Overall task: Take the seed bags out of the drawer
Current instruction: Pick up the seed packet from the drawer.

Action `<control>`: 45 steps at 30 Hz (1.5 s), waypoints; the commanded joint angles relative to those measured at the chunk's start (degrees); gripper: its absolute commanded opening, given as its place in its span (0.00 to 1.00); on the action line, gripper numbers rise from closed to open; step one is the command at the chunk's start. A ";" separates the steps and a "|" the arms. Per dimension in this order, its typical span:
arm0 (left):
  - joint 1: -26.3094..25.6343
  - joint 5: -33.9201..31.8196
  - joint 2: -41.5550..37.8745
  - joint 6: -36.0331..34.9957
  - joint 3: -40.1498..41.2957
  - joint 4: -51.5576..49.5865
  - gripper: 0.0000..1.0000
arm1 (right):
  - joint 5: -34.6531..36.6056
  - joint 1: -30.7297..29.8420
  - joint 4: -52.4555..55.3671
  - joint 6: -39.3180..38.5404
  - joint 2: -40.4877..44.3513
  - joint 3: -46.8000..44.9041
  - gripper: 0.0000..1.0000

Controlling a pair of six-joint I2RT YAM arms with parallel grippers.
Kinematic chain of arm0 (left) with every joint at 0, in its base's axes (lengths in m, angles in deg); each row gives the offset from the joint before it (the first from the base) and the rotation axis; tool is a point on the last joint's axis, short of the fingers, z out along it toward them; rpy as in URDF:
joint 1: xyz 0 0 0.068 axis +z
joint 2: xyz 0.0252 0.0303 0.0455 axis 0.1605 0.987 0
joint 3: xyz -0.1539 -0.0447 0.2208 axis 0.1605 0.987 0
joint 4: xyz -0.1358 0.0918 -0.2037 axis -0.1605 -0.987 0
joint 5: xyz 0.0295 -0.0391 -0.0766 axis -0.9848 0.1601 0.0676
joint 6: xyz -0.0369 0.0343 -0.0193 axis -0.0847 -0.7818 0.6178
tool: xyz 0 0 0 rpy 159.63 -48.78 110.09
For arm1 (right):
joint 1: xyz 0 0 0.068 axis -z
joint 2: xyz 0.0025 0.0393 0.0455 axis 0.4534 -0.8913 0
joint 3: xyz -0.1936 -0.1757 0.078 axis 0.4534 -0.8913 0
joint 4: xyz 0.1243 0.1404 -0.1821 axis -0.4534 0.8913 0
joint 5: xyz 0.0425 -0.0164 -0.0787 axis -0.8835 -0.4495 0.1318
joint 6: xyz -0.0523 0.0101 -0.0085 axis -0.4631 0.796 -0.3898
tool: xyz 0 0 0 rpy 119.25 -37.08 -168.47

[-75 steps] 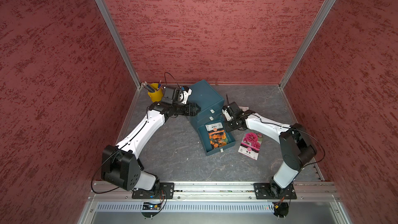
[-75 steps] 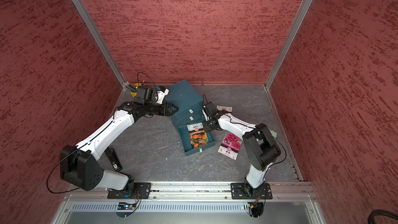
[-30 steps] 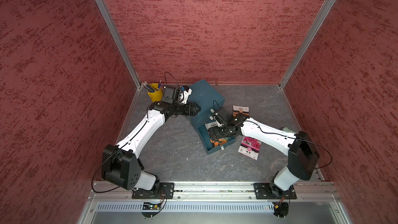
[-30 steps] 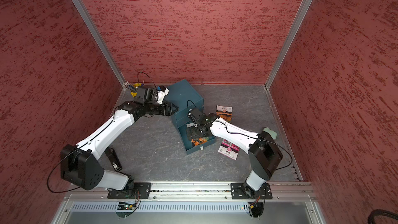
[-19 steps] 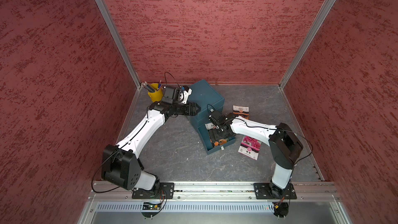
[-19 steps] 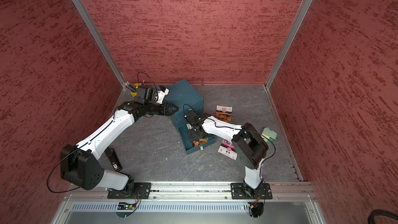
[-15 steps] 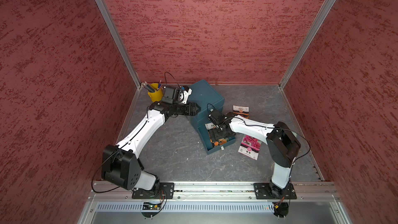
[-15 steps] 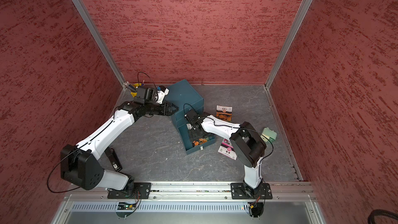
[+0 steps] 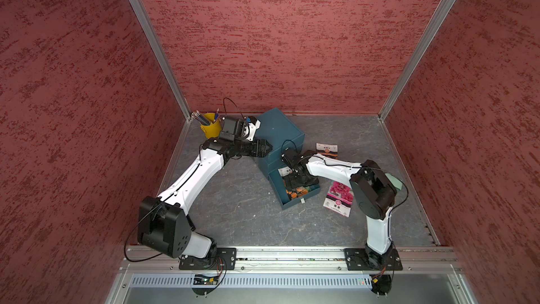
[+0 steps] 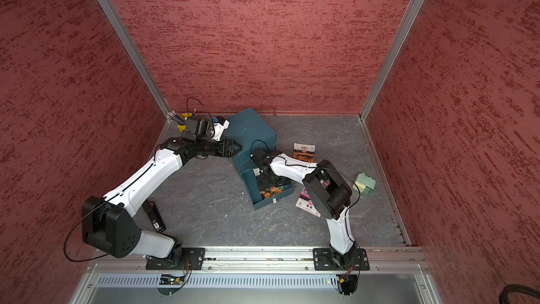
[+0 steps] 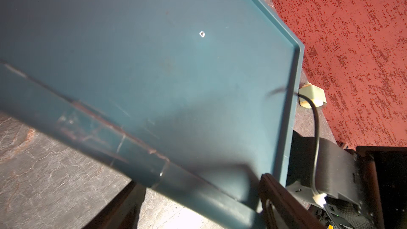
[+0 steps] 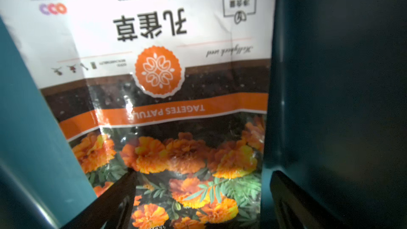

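The bag [image 12: 158, 106], last in the drawer [image 9: 292, 203] at the cabinet's [image 9: 277, 130] 6 o'clock, looks light, slick and floppy, so I'd pinch its white edge with my right claw [image 12: 200, 178], spread wide above it, left claw [image 9: 264, 147] open beside the cabinet.

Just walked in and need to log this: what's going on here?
The left gripper is open at the teal cabinet's edge. The right gripper, open, is down in the pulled-out drawer over an orange-flower seed bag, not yet gripping it. A pink bag and another orange bag already lie on the table.
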 commanded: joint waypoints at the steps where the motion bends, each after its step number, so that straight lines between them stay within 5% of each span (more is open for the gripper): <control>1: -0.37 -3.24 3.04 -4.39 2.18 -6.56 0.84 | -2.75 0.78 -0.21 -0.14 -2.82 0.52 0.98; 6: -0.13 -3.20 3.00 -4.52 2.27 -6.54 0.84 | -6.83 0.77 -2.27 -0.66 -3.93 0.78 0.97; 18: -0.07 -3.11 2.80 -4.51 2.62 -6.43 0.84 | -12.52 0.82 -6.56 -0.55 -6.85 0.08 0.71; 33: -0.13 -2.94 3.05 -4.24 3.15 -6.19 0.84 | -16.85 0.83 -9.17 -0.70 -10.11 0.89 0.31; 41: -0.07 -3.28 3.12 -4.23 3.22 -6.35 0.84 | -18.14 0.77 -9.89 -0.47 -10.88 1.93 0.00; 45: -0.02 -3.40 3.21 -4.21 2.89 -6.43 0.84 | -18.19 0.94 -10.93 -0.06 -9.56 1.30 0.00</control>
